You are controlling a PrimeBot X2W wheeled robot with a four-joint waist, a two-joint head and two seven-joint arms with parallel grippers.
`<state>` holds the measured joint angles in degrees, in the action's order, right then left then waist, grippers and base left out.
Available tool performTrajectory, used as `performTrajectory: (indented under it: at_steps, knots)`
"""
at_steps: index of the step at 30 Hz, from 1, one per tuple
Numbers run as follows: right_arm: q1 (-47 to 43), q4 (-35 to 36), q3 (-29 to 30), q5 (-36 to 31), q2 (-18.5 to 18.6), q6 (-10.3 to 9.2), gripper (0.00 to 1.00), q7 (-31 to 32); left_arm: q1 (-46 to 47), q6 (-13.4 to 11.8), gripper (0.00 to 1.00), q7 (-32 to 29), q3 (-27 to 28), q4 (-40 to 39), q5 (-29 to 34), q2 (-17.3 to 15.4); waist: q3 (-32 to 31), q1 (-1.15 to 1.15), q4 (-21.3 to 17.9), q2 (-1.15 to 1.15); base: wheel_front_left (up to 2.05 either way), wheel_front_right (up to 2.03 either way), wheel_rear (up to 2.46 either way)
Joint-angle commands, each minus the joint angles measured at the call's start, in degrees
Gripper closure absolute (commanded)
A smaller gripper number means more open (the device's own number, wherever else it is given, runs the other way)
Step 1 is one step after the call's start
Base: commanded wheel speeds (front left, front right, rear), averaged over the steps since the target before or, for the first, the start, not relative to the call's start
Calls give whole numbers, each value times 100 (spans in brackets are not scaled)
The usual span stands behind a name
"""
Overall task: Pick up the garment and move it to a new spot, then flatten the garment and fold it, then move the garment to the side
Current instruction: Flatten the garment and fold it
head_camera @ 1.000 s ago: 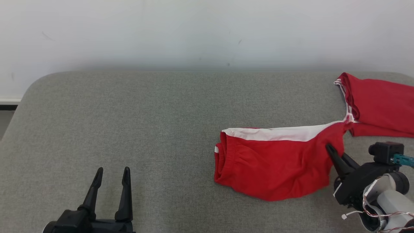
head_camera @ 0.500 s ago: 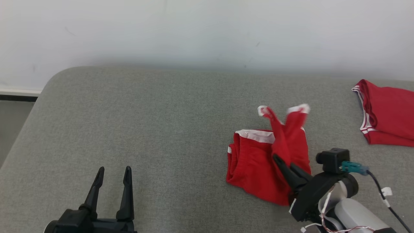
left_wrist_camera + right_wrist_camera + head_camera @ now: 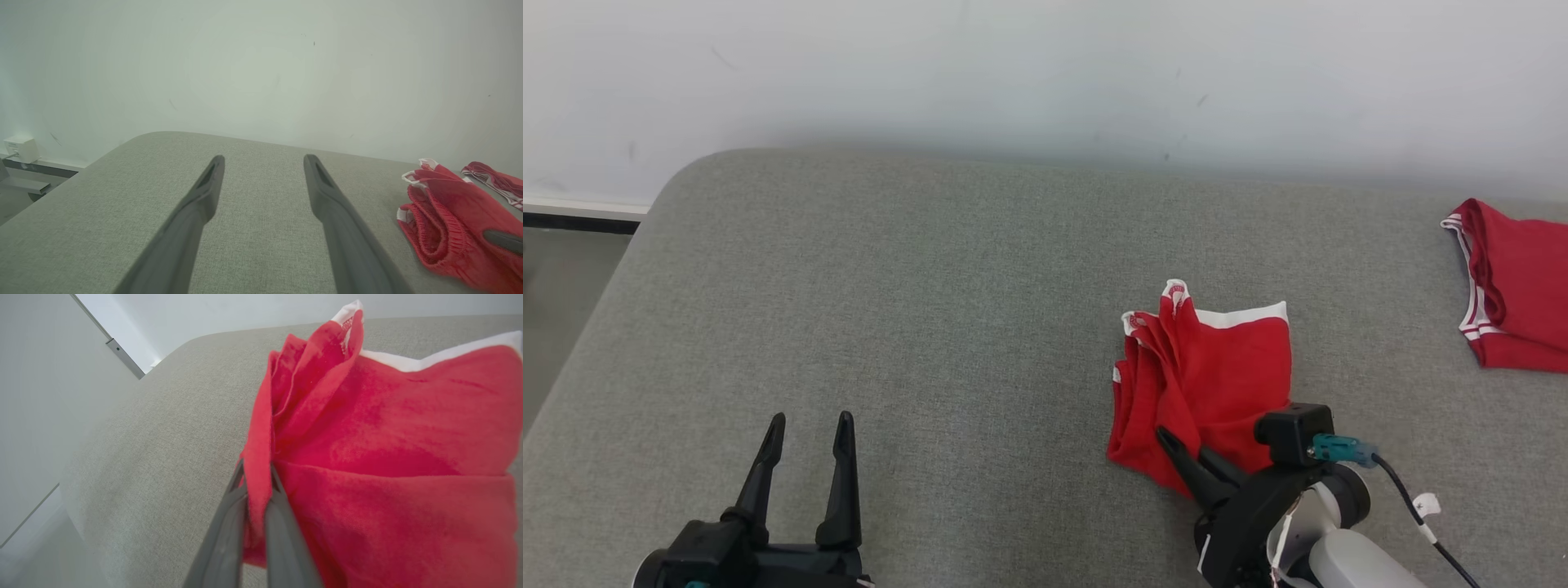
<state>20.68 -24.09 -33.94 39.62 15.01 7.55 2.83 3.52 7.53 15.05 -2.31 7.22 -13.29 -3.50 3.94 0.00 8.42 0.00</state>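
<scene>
The garment [image 3: 1205, 380] is a pair of red shorts with white trim, lying bunched and folded over on the grey padded table [image 3: 931, 286] at centre right. My right gripper [image 3: 1176, 449] is shut on a fold of the garment [image 3: 392, 449] at its near edge; in the right wrist view the red cloth is pinched between the fingers [image 3: 229, 526]. My left gripper [image 3: 807, 429] stands open at the lower left, well apart from the garment [image 3: 453, 212], with nothing between its fingers [image 3: 327, 200].
A second red garment with white stripes [image 3: 1515, 286] lies at the table's far right edge. A white wall [image 3: 1045, 73] runs behind the table. The table's left end is rounded, with floor beyond it [image 3: 556, 310].
The right gripper has pulled the garment's right part over toward the left and nearer, folding the spread shorts into a compact bundle. The head camera has shifted. The left gripper stays put.
</scene>
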Motion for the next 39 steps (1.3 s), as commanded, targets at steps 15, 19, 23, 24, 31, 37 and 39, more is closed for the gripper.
performTrajectory:
  at_steps: [15, 19, 23, 24, 31, 37, 39]
  knots:
    - [-393, 338, 1178, -331, 94, -16, 0, -1094, -76, -11, 0, 16, 122, -30, 63, 27, -78, 0, -165, 0, 0, 0, 0]
    - [-587, 424, 1669, -640, 217, -16, 0, -1440, -121, -11, 0, 16, 141, -61, 95, 4, -122, 0, -199, 0, 0, 0, 0]
    - [-795, 395, 2033, -807, 163, -16, 69, -1538, -161, -11, 0, 16, 138, -71, 118, -19, -136, 0, -210, 0, 0, 0, 0]
    - [-814, 363, 2094, -834, 155, -16, 97, -1539, -162, -11, 0, 16, 130, -65, 118, -24, -137, 0, -205, 0, 0, 0, 0]
    - [-499, -192, 2122, -1043, 50, -16, 100, -1529, -48, -11, 0, 16, 20, -31, 132, -78, -55, 0, -71, 0, 0, 0, 0]
    - [141, -1124, 1937, -1176, -158, -16, 100, -1592, 76, -11, 0, 16, -97, 16, 155, -130, 85, 0, 94, 0, 0, 0, 0]
    - [470, -1659, 1845, -1285, -272, -16, 100, -1637, 152, -11, 0, 16, -172, 23, 173, -115, 181, 0, 214, 0, 0, 0, 0]
